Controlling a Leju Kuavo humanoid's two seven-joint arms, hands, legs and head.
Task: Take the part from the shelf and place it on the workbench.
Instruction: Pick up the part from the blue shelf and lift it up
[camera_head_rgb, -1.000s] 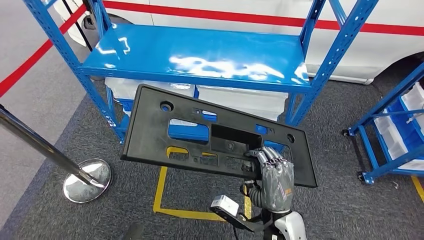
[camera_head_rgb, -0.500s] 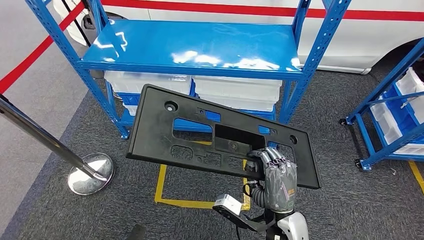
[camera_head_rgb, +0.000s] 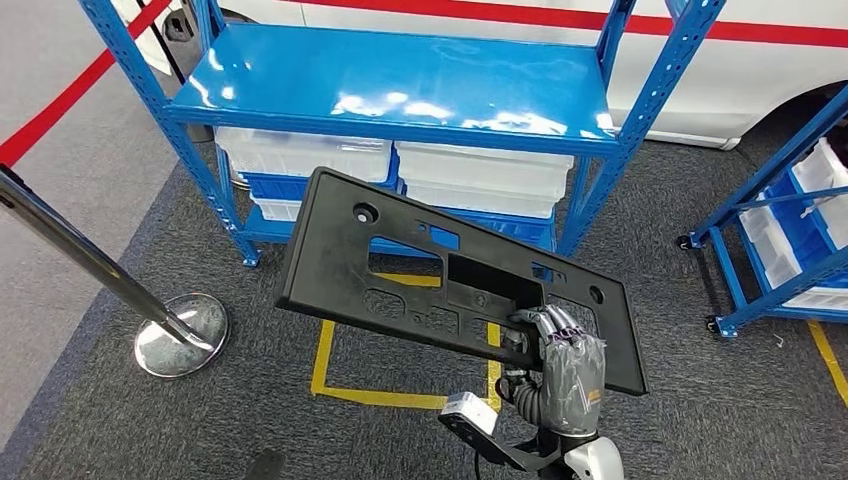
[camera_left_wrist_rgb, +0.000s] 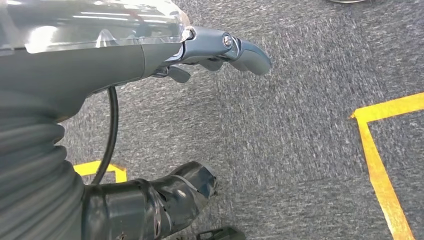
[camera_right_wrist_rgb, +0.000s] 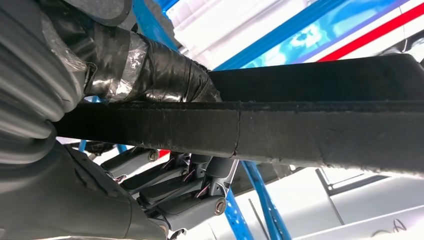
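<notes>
Part: flat black plastic panel with cutouts | off blue metal shelf, in air above carpet | right hand grips its near edge by right end; left hand empty, fingers loose | step: carry; next: turn to workbench, not seen | long axis upper-left to lower-right, left end higher.

Right wrist view. The right hand grips the edge of the black part: its tape-wrapped thumb presses one face, its fingers the opposite face. Behind the part: blue shelf beams, white bins, and a white surface with a red stripe.
</notes>
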